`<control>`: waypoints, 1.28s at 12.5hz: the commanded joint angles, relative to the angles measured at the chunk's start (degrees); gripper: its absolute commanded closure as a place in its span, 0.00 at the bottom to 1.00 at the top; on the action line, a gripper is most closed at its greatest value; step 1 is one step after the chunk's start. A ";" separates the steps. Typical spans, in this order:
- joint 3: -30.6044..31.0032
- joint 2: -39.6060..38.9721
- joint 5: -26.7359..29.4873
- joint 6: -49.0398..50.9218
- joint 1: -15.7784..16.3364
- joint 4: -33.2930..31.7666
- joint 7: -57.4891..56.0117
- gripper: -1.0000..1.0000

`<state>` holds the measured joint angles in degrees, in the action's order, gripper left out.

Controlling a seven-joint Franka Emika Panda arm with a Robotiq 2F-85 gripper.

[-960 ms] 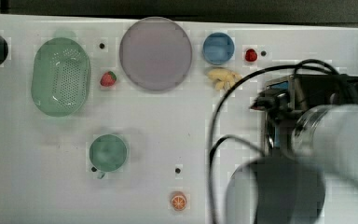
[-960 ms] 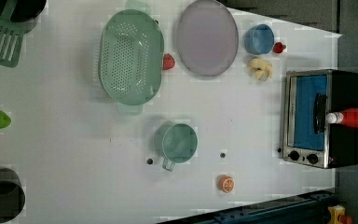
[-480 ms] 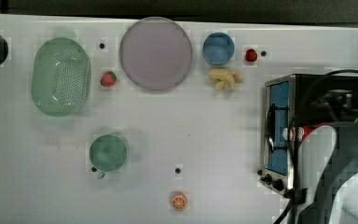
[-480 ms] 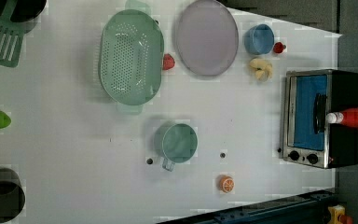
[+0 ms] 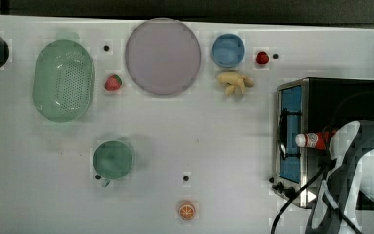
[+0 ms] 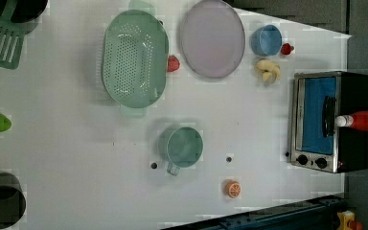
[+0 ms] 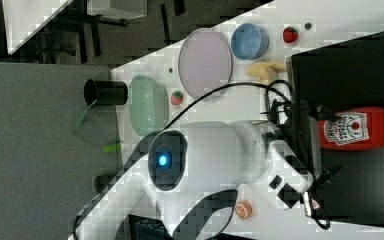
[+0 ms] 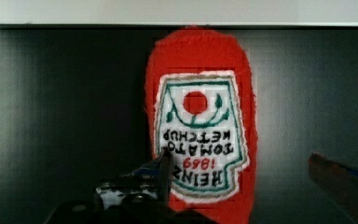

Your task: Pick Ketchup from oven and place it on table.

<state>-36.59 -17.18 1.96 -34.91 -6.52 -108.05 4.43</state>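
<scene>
A robot lab: white perforated table (image 5: 233, 146) with toy food and a toaster oven (image 5: 321, 136)

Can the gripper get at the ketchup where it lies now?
Probably yes. The ketchup lies on its side on top of the oven, nothing covering it, and the open gripper sits over it with its fingers either side.
</scene>
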 commanded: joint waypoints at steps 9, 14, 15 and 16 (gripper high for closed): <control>0.74 -2.68 5.61 -4.20 -0.83 0.57 -1.27 0.29; 2.91 2.40 4.26 4.93 2.94 5.99 -1.27 0.40; 3.83 3.56 3.84 7.57 4.15 7.28 -1.27 0.40; 5.36 5.19 3.23 10.85 5.85 8.62 -1.27 0.40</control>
<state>-32.62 -14.63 3.97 -23.63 -6.06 -105.47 4.33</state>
